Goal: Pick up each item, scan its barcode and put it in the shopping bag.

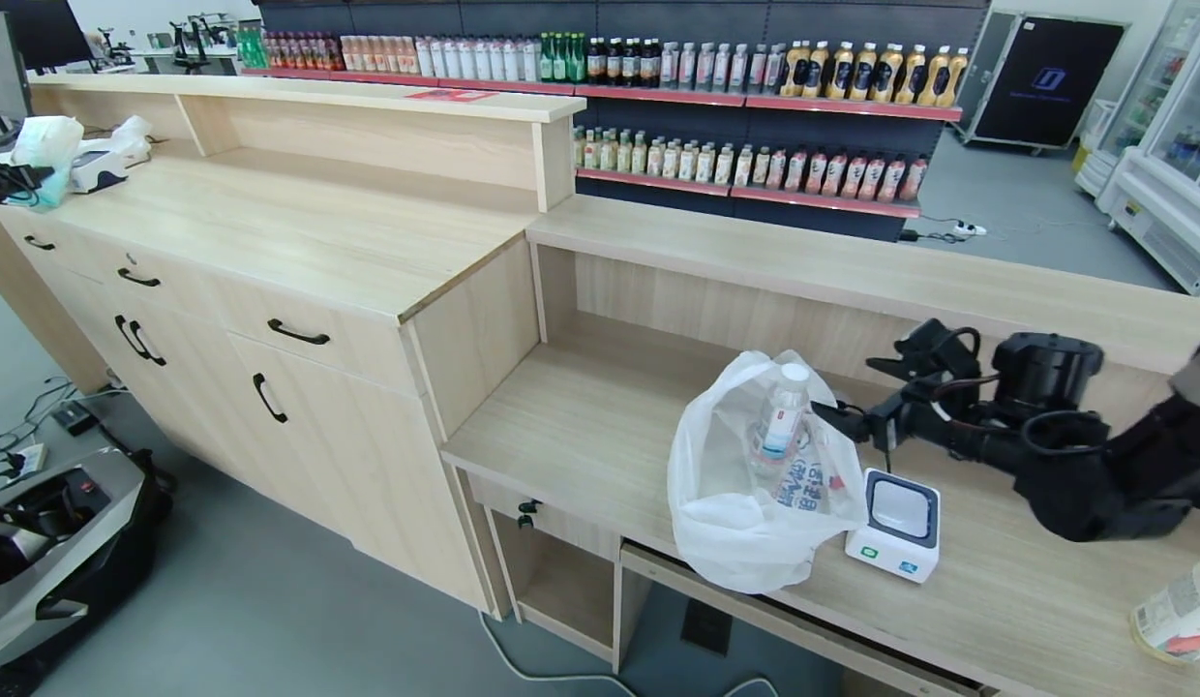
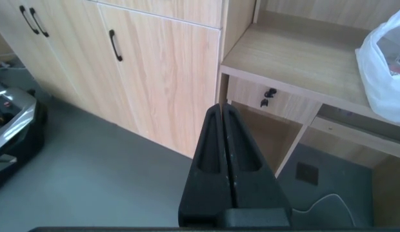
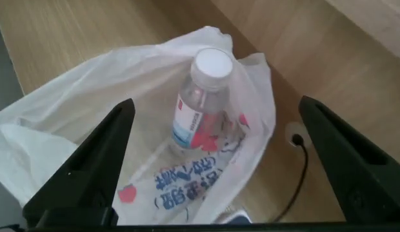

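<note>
The shopping bag (image 1: 745, 523), thin white plastic with its mouth gaping upward, sits on the lower wooden table (image 1: 581, 426), just beside a small white scanner (image 1: 895, 528) that touches its side. A clear bottle (image 1: 782, 416) with a white cap and a blue and red label stands nearly upright inside the bag, its cap poking above the rim. The right pincer (image 1: 842, 384) hangs just to the right of the bag's mouth, its two black fingers (image 3: 97, 167) spread wide with nothing between them; from the wrist the bottle shows straight beyond the gap. The left pincer (image 2: 222, 113) is high over the grey floor in front of the cabinet doors (image 2: 155, 64), its fingers pressed flat together and gripping nothing. Another labelled container (image 1: 1181, 610) lies on the table at the far right edge, well apart from the bag. Shelves of drinks (image 1: 755, 106) line the wall behind.
</note>
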`<state>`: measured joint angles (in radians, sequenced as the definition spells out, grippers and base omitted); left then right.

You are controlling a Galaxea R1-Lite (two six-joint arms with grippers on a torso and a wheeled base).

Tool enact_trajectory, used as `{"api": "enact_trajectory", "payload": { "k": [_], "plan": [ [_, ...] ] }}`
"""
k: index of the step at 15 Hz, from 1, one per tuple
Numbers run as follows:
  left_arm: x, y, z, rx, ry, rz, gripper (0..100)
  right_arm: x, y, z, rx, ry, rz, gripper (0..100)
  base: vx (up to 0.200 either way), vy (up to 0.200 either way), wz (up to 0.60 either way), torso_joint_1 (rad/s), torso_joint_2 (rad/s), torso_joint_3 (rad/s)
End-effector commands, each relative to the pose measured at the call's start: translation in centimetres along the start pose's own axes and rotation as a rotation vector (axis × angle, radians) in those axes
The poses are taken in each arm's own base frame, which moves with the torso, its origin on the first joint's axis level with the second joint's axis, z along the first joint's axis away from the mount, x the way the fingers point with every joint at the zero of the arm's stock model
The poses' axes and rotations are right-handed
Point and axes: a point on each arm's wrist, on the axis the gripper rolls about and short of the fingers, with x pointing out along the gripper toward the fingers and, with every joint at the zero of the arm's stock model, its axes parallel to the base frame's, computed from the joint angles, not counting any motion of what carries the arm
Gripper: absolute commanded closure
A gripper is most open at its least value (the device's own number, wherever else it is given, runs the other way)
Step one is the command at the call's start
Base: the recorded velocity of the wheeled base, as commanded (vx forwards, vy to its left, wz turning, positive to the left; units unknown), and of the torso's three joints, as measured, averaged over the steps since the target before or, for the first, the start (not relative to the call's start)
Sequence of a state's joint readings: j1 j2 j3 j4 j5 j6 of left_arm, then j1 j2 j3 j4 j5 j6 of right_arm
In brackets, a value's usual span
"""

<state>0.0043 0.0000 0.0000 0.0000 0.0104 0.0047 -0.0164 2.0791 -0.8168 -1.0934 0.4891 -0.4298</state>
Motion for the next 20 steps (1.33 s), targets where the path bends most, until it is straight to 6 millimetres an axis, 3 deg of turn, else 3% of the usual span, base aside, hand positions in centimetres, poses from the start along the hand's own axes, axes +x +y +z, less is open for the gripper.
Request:
{"api": "enact_trajectory", "payload": {
  "k": [1,2,3,5,7,13,16,20],
  "plan": [
    [0.0,0.0,0.0,0.0,0.0,0.001,100,-7.9,-1.6,3.6,-0.067,0.01,-0.167,0,0.0,0.0,0.0,0.0,0.0,0.0],
    [0.0,0.0,0.0,0.0,0.0,0.001,100,-8.0,-1.7,3.6,-0.067,0.012,-0.175,0,0.0,0.0,0.0,0.0,0.0,0.0],
    [0.0,0.0,0.0,0.0,0.0,0.001,100,-10.1,-2.4,4.7,-0.082,0.026,-0.321,0,0.0,0.0,-0.6,0.002,0.0,0.007],
    [0.0,0.0,0.0,0.0,0.0,0.001,100,-12.2,-3.3,5.1,-0.094,0.034,-0.411,0,0.0,0.0,-0.6,-0.002,0.0,0.005],
    [0.0,0.0,0.0,0.0,0.0,0.001,100,-13.9,-3.5,3.9,-0.027,0.139,-0.548,0,0.0,0.0,-0.6,-0.005,0.0,0.005],
    [0.0,0.0,0.0,0.0,0.0,0.001,100,-15.1,-3.5,1.2,0.233,0.356,-0.851,0,0.0,0.0,-0.6,0.002,0.0,0.004],
    [0.0,0.0,0.0,0.0,0.0,0.001,100,-14.3,-4.3,-2.5,0.394,0.451,-0.788,0,0.0,0.0,-0.2,-0.002,0.0,0.001],
    [0.0,0.0,0.0,0.0,0.0,0.001,100,-12.3,-5.0,-5.2,0.359,0.4,-0.569,0,0.0,0.0,0.0,0.0,0.0,0.0]
  ]
}}
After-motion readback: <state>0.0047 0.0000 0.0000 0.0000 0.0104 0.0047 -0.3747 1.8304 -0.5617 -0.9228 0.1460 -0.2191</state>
